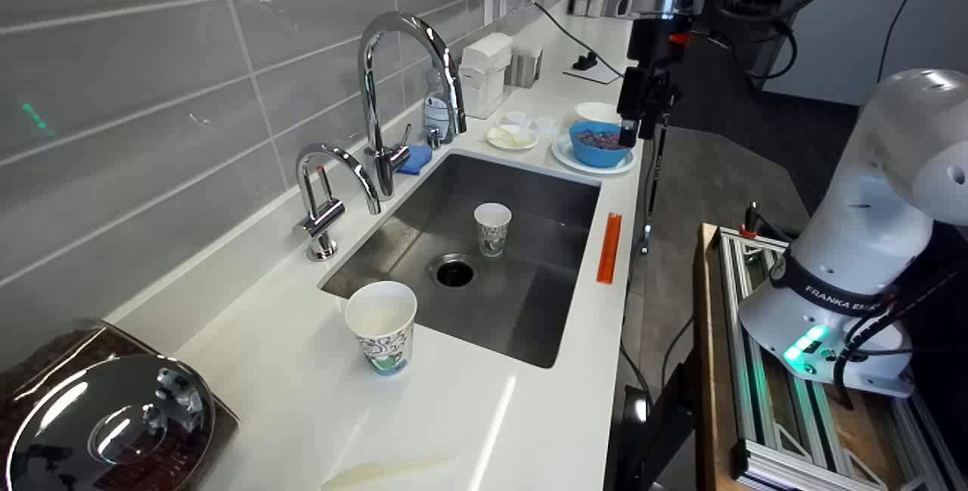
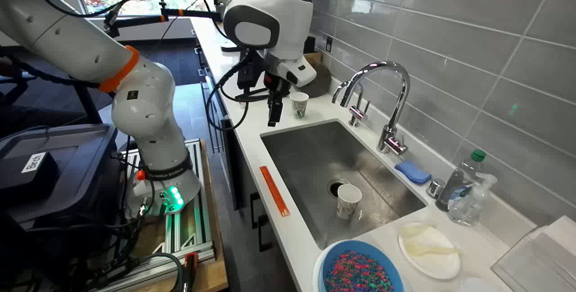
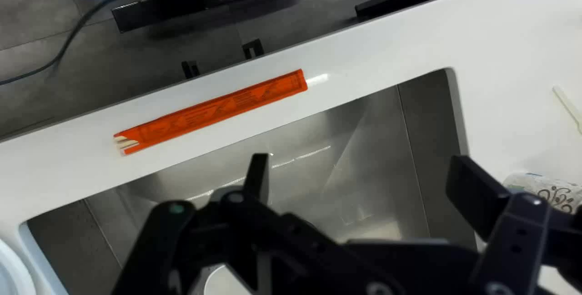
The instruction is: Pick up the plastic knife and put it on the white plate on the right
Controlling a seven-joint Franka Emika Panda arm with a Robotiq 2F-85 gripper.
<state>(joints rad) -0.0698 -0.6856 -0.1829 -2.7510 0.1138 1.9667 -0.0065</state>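
Observation:
A pale plastic utensil, seemingly the plastic knife point(image 1: 386, 470), lies on the counter at the near edge of an exterior view. Part of it shows at the right edge of the wrist view point(image 3: 567, 107). The small round white plate point(image 1: 523, 146) sits beyond the sink with pale utensils on it. It also shows in an exterior view point(image 2: 443, 271). My gripper point(image 1: 637, 132) hangs above the sink area. It appears near the sink's far end in an exterior view point(image 2: 272, 121). In the wrist view its fingers point(image 3: 359, 161) are wide apart with nothing between them.
The steel sink point(image 1: 522, 302) holds a paper cup point(image 1: 492, 230). A tall paper cup point(image 1: 382, 324) stands beside it. An orange chopstick packet point(image 3: 213, 113) lies on the front counter strip. A blue bowl point(image 1: 600, 152) rests on another white plate. Faucets point(image 2: 398, 103) rise behind the sink.

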